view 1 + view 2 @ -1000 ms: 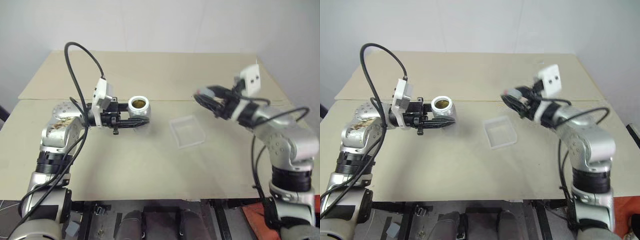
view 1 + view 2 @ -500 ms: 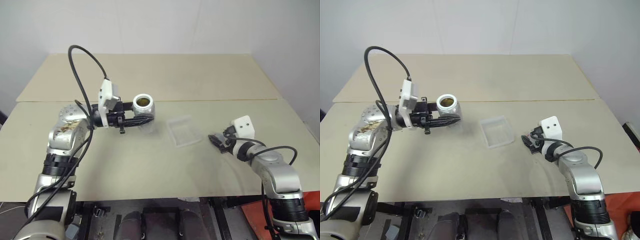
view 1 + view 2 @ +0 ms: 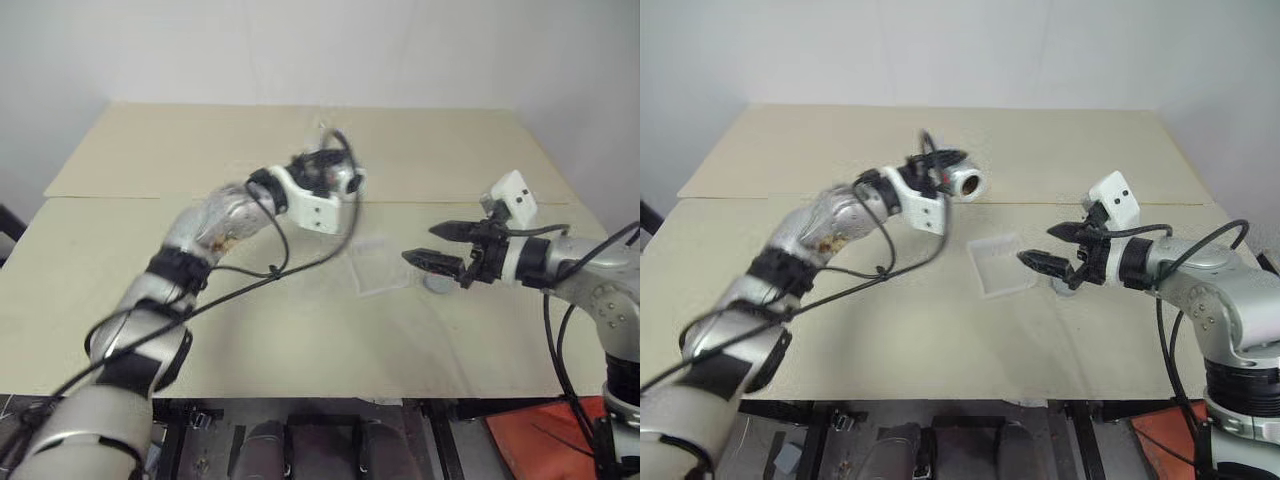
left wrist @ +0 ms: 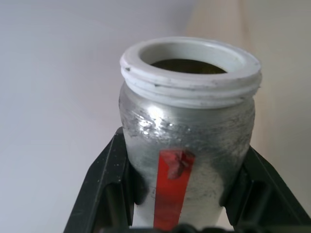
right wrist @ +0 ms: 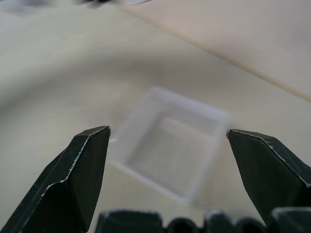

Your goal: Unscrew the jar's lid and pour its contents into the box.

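Note:
My left gripper (image 3: 945, 181) is shut on the jar (image 3: 963, 184), held in the air to the left of and above the box (image 3: 998, 265). The jar lies tipped on its side with its open white threaded mouth toward the right. In the left wrist view the black fingers (image 4: 104, 189) clamp the silvery jar (image 4: 187, 141) with its red strip, and the contents (image 4: 189, 65) show as a dark patch inside the mouth. My right gripper (image 3: 1040, 245) stands open and empty just right of the box (image 5: 170, 150). The grey lid (image 3: 437, 284) lies on the table under it.
The beige table (image 3: 250, 330) is made of two boards with a seam (image 3: 130, 197) running across behind the box. A black cable (image 3: 875, 270) loops from my left arm over the table. A white wall rises behind the far edge.
My left arm has swung the jar right toward the box and rolled it from upright onto its side. My right gripper went down to the table, let go of the lid, opened and lifted.

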You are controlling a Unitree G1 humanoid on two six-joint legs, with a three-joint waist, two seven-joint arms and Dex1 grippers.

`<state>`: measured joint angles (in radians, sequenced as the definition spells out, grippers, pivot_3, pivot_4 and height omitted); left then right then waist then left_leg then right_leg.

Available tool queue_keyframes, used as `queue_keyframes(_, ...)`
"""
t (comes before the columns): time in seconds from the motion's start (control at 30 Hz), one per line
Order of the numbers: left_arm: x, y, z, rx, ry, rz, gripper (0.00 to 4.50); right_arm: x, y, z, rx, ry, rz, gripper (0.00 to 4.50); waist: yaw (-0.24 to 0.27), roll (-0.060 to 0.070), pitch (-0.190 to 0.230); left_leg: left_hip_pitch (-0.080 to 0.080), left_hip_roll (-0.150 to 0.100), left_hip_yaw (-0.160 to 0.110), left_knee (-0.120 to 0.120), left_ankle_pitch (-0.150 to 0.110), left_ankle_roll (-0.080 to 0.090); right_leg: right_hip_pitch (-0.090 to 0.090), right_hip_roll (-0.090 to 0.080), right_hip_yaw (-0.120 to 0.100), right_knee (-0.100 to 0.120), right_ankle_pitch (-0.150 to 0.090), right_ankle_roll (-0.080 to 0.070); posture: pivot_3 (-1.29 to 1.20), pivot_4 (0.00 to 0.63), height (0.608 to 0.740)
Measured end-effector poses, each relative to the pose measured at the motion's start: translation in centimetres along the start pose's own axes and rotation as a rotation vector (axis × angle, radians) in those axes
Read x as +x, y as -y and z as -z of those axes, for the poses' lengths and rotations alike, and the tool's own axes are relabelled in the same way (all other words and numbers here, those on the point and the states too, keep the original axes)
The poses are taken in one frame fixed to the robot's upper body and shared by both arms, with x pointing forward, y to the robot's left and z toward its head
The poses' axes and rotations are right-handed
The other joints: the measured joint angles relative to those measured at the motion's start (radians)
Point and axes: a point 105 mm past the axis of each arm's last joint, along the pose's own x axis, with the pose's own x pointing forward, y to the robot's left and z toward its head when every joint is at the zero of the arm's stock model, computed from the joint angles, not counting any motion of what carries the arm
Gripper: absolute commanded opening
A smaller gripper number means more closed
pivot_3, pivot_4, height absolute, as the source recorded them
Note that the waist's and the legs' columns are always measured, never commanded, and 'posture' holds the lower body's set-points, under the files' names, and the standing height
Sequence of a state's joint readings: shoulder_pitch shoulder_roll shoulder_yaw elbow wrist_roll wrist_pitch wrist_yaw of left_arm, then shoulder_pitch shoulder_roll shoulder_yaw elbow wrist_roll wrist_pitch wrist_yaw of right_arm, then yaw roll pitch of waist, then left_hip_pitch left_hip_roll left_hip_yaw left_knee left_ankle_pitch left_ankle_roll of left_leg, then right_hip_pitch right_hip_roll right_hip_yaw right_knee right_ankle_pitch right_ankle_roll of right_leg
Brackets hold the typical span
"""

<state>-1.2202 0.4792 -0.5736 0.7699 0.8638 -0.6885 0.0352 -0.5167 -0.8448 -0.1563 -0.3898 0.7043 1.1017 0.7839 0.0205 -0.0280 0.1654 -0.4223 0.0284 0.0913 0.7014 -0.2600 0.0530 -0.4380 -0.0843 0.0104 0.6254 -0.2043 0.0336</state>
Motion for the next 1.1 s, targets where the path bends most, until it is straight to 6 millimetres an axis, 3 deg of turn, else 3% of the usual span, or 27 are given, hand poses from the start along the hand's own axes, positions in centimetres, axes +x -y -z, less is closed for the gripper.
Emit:
queue_keyframes(0.13, 3.1, 0.1, -3.1, 0.403, 0.203, -0.027, 1.92, -0.3, -1.4, -0.5, -0.038, -0.044, -0.092, 4.45, 0.01, 0.0, 0.0, -0.004, -0.001, 0.002, 0.003, -0.002, 0.004, -0.001, -0.001, -0.001, -0.001, 0.0, 0.003, 0.0, 0.15, 0.74)
queue_keyframes(0.33, 4.7, 3.7, -6.4, 0.622, 0.384, -0.001, 1.92, -0.4, -1.0, -0.2, -0.03, -0.077, -0.077, 4.45, 0.011, -0.001, 0.0, -0.004, -0.003, 0.004, 0.003, -0.003, 0.004, -0.003, -0.004, 0.0, 0.0, -0.001, 0.004, 0.0, 0.15, 0.74)
queue_keyframes(0.73, 4.7, 4.2, -6.0, 0.709, 0.402, 0.009, 1.92, -1.1, -1.4, -0.8, -0.029, -0.048, -0.042, 4.45, 0.013, -0.001, 0.001, -0.004, -0.005, 0.002, 0.003, -0.003, 0.004, -0.004, -0.007, 0.0, 0.001, -0.001, 0.004, 0.0, 0.15, 0.74)
queue_keyframes(0.83, 4.5, 3.9, -5.7, 0.638, 0.377, 0.007, 1.92, -1.1, -1.3, -0.8, -0.03, -0.047, -0.031, 4.45, 0.015, -0.001, 0.001, -0.005, -0.005, 0.002, 0.003, -0.003, 0.004, -0.004, -0.007, 0.0, 0.001, -0.001, 0.004, 0.0, 0.15, 0.74)
queue_keyframes(0.93, 3.6, 2.7, -3.6, 0.482, 0.269, -0.006, 1.92, -1.0, -1.1, -0.7, -0.039, -0.034, -0.021, 4.45, 0.01, -0.001, 0.001, -0.004, -0.002, 0.002, 0.003, -0.003, 0.004, -0.004, -0.007, 0.0, 0.002, -0.001, 0.004, 0.0, 0.15, 0.74)
queue_keyframes(1.03, 1.1, 1.6, 0.6, 0.082, 0.027, -0.054, 1.92, -0.8, -1.0, -0.6, -0.072, 0.019, -0.01, 4.45, -0.003, -0.001, 0.0, -0.003, -0.001, 0.003, 0.003, -0.002, 0.004, -0.004, -0.007, 0.0, 0.004, -0.001, 0.004, 0.0, 0.15, 0.74)
queue_keyframes(1.1, -0.8, 2.3, 2.7, -0.198, -0.1, -0.06, 1.92, -0.9, -0.8, -0.7, -0.09, 0.039, -0.001, 4.45, -0.011, 0.0, 0.0, -0.002, 0.0, 0.004, 0.004, 0.001, -0.002, -0.003, -0.007, -0.001, 0.004, -0.001, 0.004, 0.0, 0.15, 0.74)
